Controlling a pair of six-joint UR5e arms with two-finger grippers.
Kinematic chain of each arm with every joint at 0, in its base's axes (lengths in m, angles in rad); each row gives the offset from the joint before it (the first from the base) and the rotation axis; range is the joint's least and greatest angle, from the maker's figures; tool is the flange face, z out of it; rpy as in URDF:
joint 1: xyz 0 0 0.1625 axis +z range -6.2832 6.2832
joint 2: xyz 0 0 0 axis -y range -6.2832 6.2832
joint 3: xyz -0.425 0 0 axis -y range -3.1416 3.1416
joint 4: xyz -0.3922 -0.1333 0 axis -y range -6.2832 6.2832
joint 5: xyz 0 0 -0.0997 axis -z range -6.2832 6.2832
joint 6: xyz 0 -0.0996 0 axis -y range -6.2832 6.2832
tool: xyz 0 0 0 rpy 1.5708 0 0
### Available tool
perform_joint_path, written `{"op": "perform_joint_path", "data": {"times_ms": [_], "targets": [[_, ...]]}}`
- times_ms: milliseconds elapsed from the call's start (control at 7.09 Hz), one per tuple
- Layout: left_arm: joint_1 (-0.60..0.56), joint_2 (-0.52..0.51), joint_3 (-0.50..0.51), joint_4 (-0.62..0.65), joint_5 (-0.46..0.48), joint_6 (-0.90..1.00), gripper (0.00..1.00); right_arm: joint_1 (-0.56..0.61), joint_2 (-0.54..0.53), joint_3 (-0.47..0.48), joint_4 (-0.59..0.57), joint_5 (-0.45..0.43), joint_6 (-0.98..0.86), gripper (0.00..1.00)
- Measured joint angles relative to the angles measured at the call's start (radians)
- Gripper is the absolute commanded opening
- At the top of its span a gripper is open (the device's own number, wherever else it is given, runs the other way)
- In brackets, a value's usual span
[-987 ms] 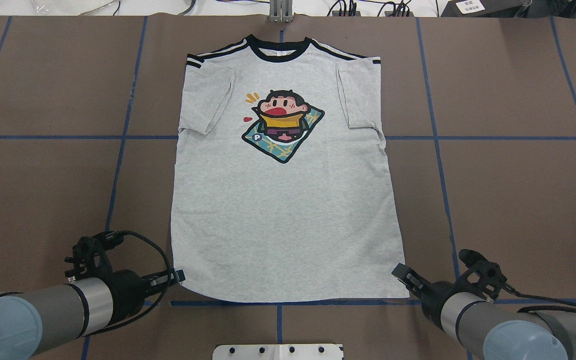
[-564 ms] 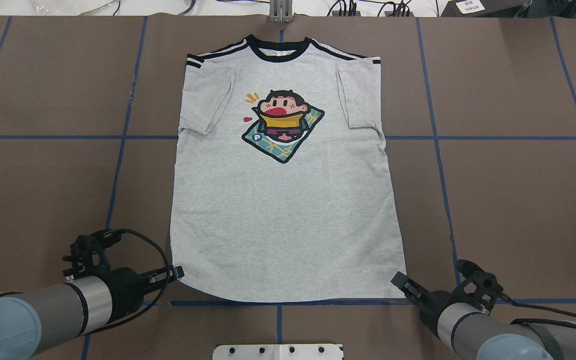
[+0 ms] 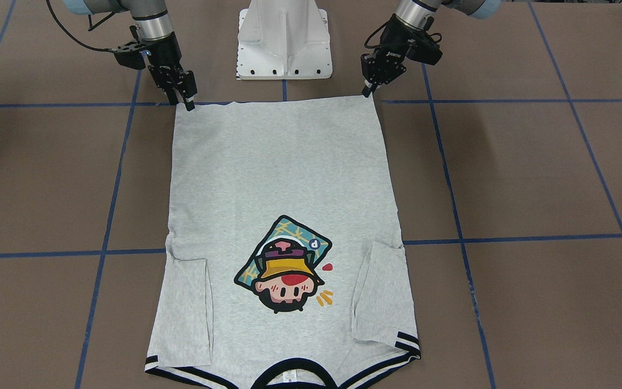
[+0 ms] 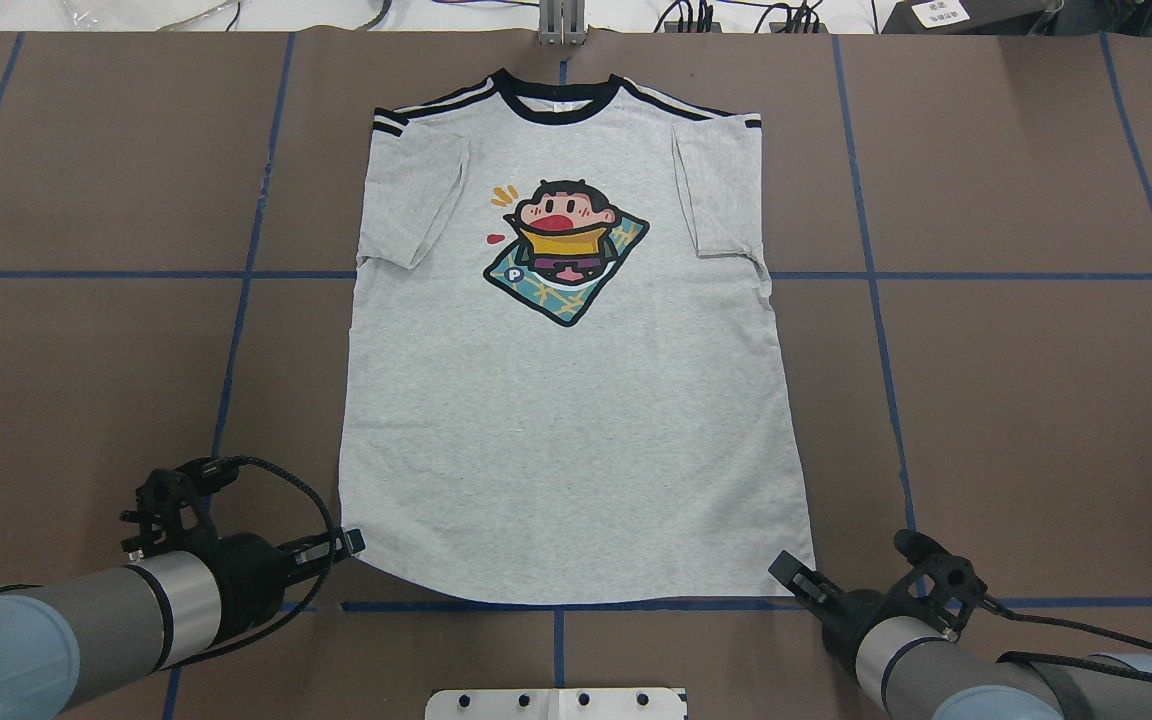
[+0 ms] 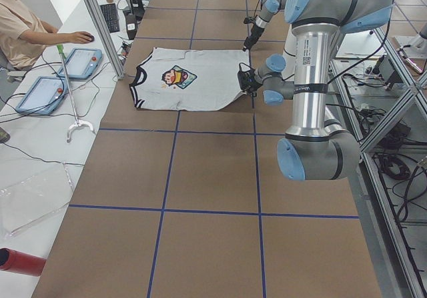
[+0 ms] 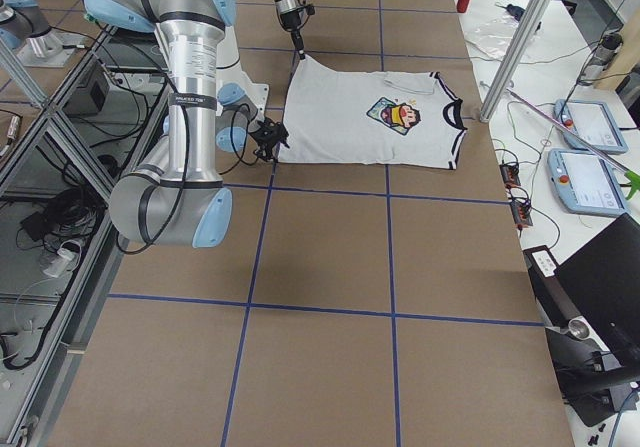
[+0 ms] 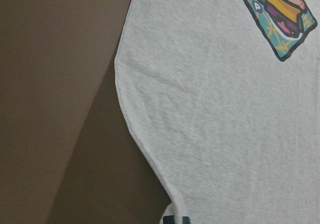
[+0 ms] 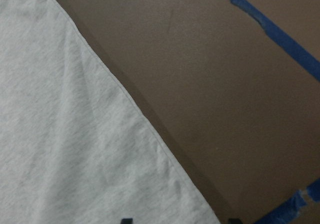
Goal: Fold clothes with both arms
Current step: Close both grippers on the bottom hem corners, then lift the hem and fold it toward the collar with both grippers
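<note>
Grey T-shirt [image 4: 566, 430] flat on brown surface [image 4: 1036, 400], print up, sleeves folded in, collar at far edge; left pincer [image 4: 352, 544] pressed together, pinching near hem corner, cloth slightly raised there; right pincer [image 4: 784, 570] spread, tips either side of other hem corner

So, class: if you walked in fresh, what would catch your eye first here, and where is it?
The grey T-shirt lies flat in the middle of the brown table, with its bright cartoon print on the chest, towards the far edge. Next come the left pincer and right pincer, one at each near hem corner.
</note>
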Motion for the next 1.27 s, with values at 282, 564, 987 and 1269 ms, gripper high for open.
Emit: {"op": "perform_joint_path", "data": {"times_ms": [282,564,987,1269], "targets": [[0.000,0.002,0.000,0.000,0.000,-0.002,0.00,0.000,0.010,-0.006,0.000,-0.004,-0.001,0.00],[0.000,0.002,0.001,0.000,0.000,-0.002,0.00,0.003,0.010,-0.005,0.000,-0.005,0.000,0.00],[-0.001,0.004,-0.005,0.000,-0.003,-0.001,0.00,0.008,0.008,0.032,-0.042,-0.013,-0.002,0.00],[-0.003,0.048,-0.091,0.038,-0.042,0.009,0.00,0.008,0.006,0.211,-0.241,-0.002,-0.005,0.00]]}}
